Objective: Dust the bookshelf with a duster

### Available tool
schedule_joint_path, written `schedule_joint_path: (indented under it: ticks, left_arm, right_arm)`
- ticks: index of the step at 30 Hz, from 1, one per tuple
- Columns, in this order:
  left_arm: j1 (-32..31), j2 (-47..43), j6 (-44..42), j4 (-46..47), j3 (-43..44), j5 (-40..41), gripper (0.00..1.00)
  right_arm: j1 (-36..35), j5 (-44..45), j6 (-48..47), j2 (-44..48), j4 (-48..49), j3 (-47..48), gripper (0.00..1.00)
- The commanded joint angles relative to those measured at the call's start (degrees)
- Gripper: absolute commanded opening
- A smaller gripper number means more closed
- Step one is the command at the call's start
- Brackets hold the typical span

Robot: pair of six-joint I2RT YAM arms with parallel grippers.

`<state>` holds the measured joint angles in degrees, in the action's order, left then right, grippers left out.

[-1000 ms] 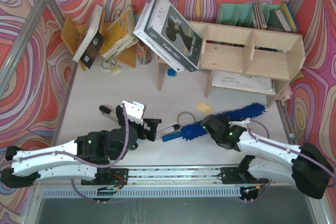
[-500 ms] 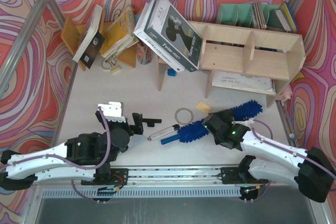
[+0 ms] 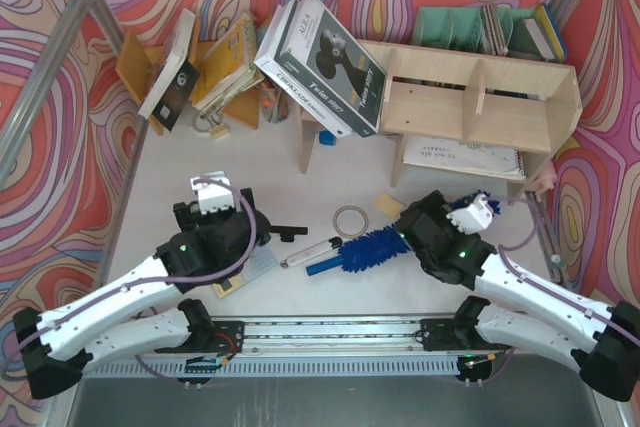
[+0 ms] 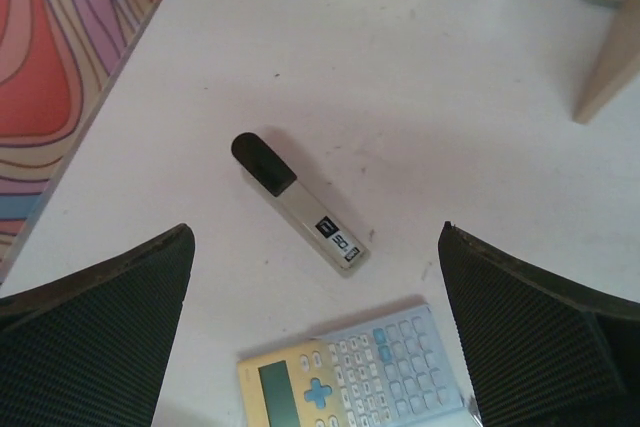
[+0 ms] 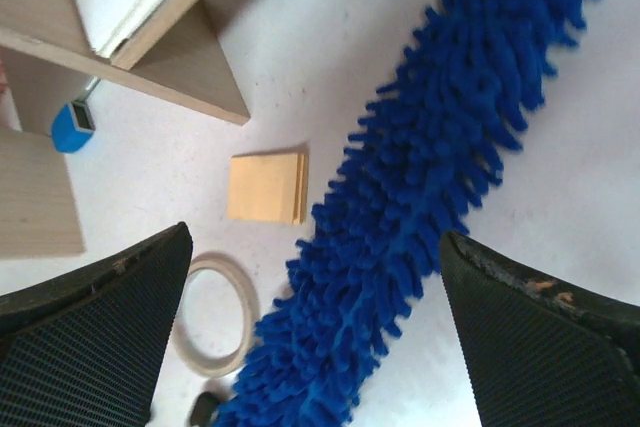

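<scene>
A bright-blue duster [image 3: 372, 247] lies slantwise on the white bench [image 3: 180, 177], a little right of the middle and closer to the near edge than the far one. Its smooth handle [image 3: 322, 265] points toward the near-left corner. Its shaggy head runs off toward the far right, where the right arm covers part of it. The right fingers [image 5: 90, 337] hover above the strands, spread wide. In the right wrist view one stands on each side of the fluff without touching it, and they grip nothing. The pale plywood bookshelf [image 3: 480, 97] stands by the far right corner, with a spiral notebook [image 3: 460, 155] flat on its lower level and a large black-and-white box [image 3: 320, 67] leaning against its left end. A yellow sticky pad [image 5: 266, 187] and a tape ring [image 5: 215, 312] lie on the bench just beside the duster, between it and the bookshelf. Toward the near-left corner, the left fingers [image 4: 100, 337] are also wide open and empty. They hang over a pale-blue-and-yellow calculator [image 4: 350, 372] and a slim black-and-beige gadget [image 4: 300, 207] that lies just beyond it.
</scene>
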<state>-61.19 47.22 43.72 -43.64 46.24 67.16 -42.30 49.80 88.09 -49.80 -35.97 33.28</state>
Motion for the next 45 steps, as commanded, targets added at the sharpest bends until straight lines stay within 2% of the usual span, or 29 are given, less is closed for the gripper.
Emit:
schedule_joint_path:
  ticks: [1, 4, 6, 9, 11, 13, 20, 30, 36, 39, 42, 45]
  left_arm:
    - [7.64, 3.05, -9.04, 8.91, 0.29, -6.79, 0.98]
    - [11.38, 4.84, -14.81, 15.36, -0.18, -4.45, 0.98]
    - [14.55, 5.81, -16.04, 18.81, -0.98, -3.34, 0.98]
    - [18.28, 6.34, -20.97, 28.86, -4.78, -1.48, 0.98]
    - [20.49, 6.15, -27.23, 38.61, -8.77, -1.34, 0.98]
    - [23.90, 6.33, -30.14, 45.68, -13.02, -1.45, 0.98]
    - [35.63, 12.68, -35.16, 59.88, -20.72, -8.69, 0.98]
    - [45.31, 28.86, -41.77, 87.46, -26.84, -25.25, 0.98]
    - [52.29, 31.22, -40.97, 89.47, -26.17, -36.15, 0.98]
    - [54.71, 36.32, -41.74, 96.18, -26.61, -41.83, 0.98]
    - [56.74, 37.69, -40.03, 91.43, -24.22, -46.62, 0.98]
    - [59.17, 40.71, -39.02, 95.01, -24.60, -49.65, 0.98]
  right_arm:
    - [0.53, 10.43, -25.24, -3.01, 8.63, 2.84, 0.99]
    - [1.97, 12.09, -39.07, -4.17, 17.47, 1.42, 0.99]
    - [4.52, 7.74, -48.36, -4.80, 24.53, -0.18, 0.99]
    - [8.41, 3.02, -51.61, -5.83, 26.88, -1.27, 0.99]
    - [9.95, 2.00, -56.25, -6.12, 31.85, -3.03, 0.99]
    - [11.90, 1.44, -58.72, -6.76, 34.66, -4.29, 0.99]
    - [16.14, 0.87, -63.13, -13.12, 45.03, -6.82, 0.99]
    - [23.21, -2.84, -70.77, -23.46, 66.43, -8.65, 0.99]
    - [27.09, -6.19, -75.52, -30.17, 80.71, -11.67, 0.99]
    - [27.30, -5.32, -78.27, -34.32, 87.91, -13.33, 0.99]
    - [27.77, -8.88, -81.36, -35.90, 94.77, -14.77, 0.99]
    - [28.61, -12.25, -85.59, -37.94, 99.67, -14.59, 0.99]
